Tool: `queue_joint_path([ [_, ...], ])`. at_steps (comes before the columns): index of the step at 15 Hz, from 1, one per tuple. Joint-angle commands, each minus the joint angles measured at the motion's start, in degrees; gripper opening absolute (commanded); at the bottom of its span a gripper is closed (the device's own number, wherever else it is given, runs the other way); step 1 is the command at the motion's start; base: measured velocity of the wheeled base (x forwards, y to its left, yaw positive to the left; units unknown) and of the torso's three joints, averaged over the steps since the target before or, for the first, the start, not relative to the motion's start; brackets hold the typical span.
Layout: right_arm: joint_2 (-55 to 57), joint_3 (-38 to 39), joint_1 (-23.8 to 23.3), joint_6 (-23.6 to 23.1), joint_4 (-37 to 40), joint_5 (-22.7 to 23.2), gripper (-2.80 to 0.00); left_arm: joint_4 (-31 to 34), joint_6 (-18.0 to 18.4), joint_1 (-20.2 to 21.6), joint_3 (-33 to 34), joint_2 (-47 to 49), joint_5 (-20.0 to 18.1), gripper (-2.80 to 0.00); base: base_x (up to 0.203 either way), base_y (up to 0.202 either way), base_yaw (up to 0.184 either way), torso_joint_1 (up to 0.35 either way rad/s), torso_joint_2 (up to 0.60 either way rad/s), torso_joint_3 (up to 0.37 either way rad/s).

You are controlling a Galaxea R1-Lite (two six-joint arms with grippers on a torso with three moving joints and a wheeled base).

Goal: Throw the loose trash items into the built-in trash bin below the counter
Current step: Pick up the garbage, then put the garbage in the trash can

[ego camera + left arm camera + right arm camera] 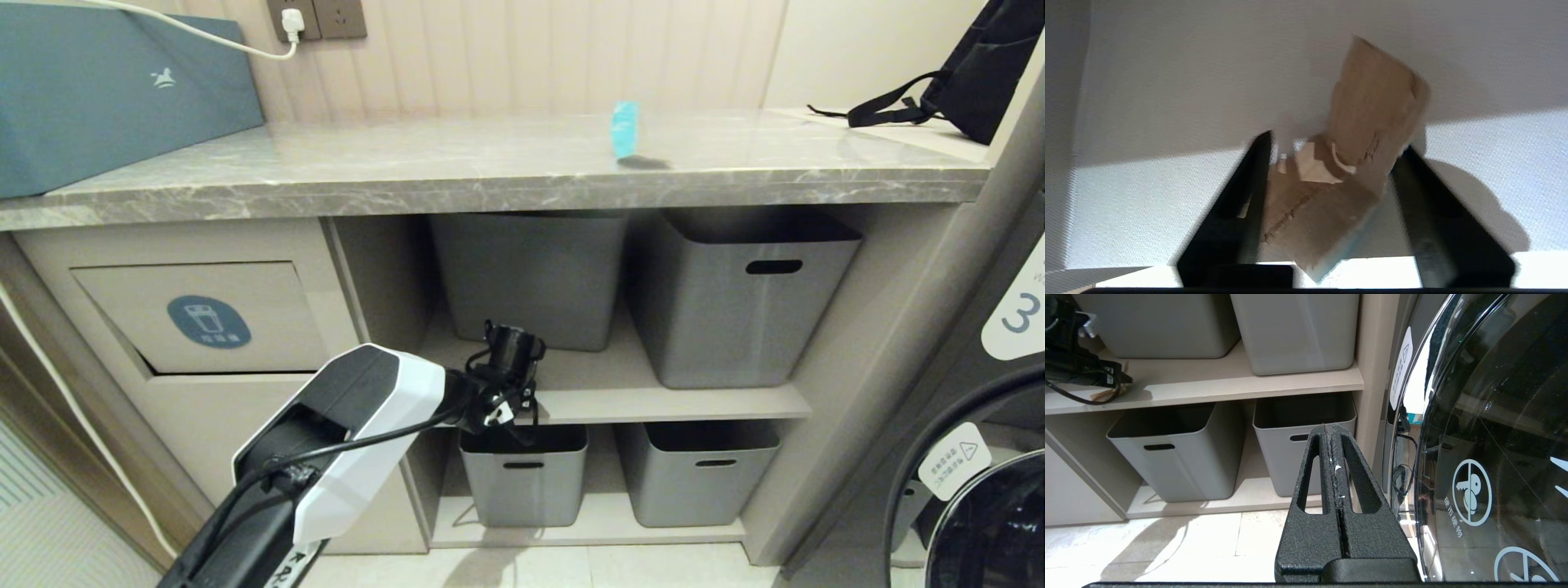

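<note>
A brown cardboard scrap [1372, 102] with a cyan underside lies bent on the pale middle shelf [694, 400], between the fingers of my left gripper [1336, 142]. One black finger presses its edge and the other fingertip touches its raised fold. In the head view that gripper [513, 355] reaches onto the shelf in front of a grey tub, hiding the scrap. Another cyan scrap [624, 129] stands on the marble counter [408, 163]. The built-in trash bin [204, 318], a beige flap with a blue badge, is to the left. My right gripper [1331, 430] is parked low and shut, holding nothing.
Grey tubs [531, 278] [735, 294] stand on the middle shelf, and two more [522, 478] [694, 469] below. A teal box [106, 90] and a black backpack [980, 73] sit on the counter. A washing machine door [1494, 437] is close on the right.
</note>
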Motion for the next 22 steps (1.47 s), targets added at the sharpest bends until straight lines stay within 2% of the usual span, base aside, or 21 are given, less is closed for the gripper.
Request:
queue_joint_path([
  [1, 0.06, 0.09, 0.0, 0.02, -0.02, -0.03, -2.8, 0.01, -0.08, 0.14, 0.11, -0.08, -0.22, -2.8, 0.0, 0.0, 0.0, 0.0, 0.0, 0.0],
  [9, 0.06, 0.09, 0.0, 0.02, -0.02, -0.03, -2.8, 1.3, -0.39, -1.12, 0.76, -3.93, -0.83, -2.8, 0.0, 0.0, 0.0, 0.0, 0.0, 0.0],
  [11, 0.06, 0.09, 0.0, 0.02, -0.02, -0.03, -2.8, 2.04, -0.76, -1.79, 5.27, -8.57, -1.59, -2.8, 0.0, 0.0, 0.0, 0.0, 0.0, 0.0],
  [14, 0.06, 0.09, 0.0, 0.02, -0.02, -0.03, -2.8, 2.64, -1.08, -2.45, 19.03, -18.72, -4.31, -2.8, 0.0, 0.0, 0.0, 0.0, 0.0, 0.0],
  [16, 0.06, 0.09, 0.0, 0.02, -0.02, -0.03, -2.8, 2.8, -1.13, -3.13, 30.82, -27.69, -6.67, -2.8, 0.0, 0.0, 0.0, 0.0, 0.0, 0.0],
  [22, 0.06, 0.09, 0.0, 0.02, -0.02, -0.03, -2.8, 2.68, -2.06, -5.02, 70.32, -64.57, -11.66, -2.8, 0.0, 0.0, 0.0, 0.0, 0.0, 0.0],
])
